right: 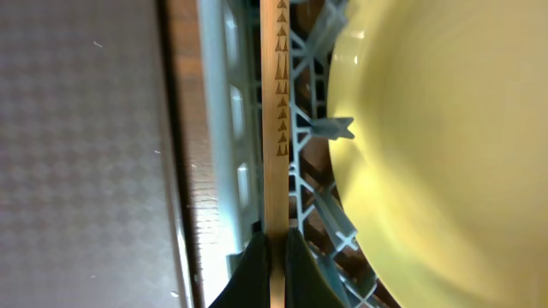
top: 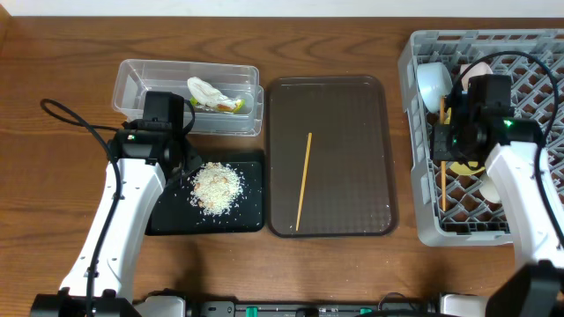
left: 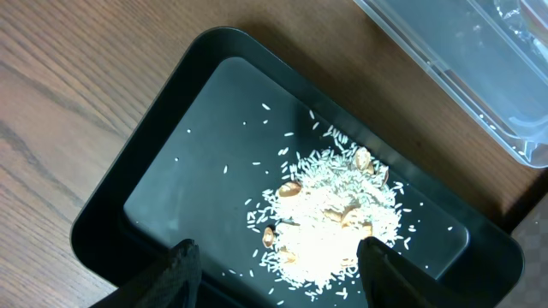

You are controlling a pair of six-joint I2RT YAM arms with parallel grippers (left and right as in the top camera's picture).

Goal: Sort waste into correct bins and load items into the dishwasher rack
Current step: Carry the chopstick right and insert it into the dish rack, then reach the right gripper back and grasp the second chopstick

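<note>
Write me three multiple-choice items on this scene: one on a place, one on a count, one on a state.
1. The rice heap lies: A in the clear tub; B on the black tray; C in the grey rack.
2. Chopsticks lying on the brown tray: A one; B two; C none.
3. The right gripper is: A open and empty; B shut on a plate; C shut on a chopstick.
Key: B, the grains sit on black; A, a single stick lies there; C, the stick is pinched between its jaws.

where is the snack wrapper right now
In the overhead view the snack wrapper lies inside the clear tub at the far left of the table, just beyond the black tray holding the rice.
</note>
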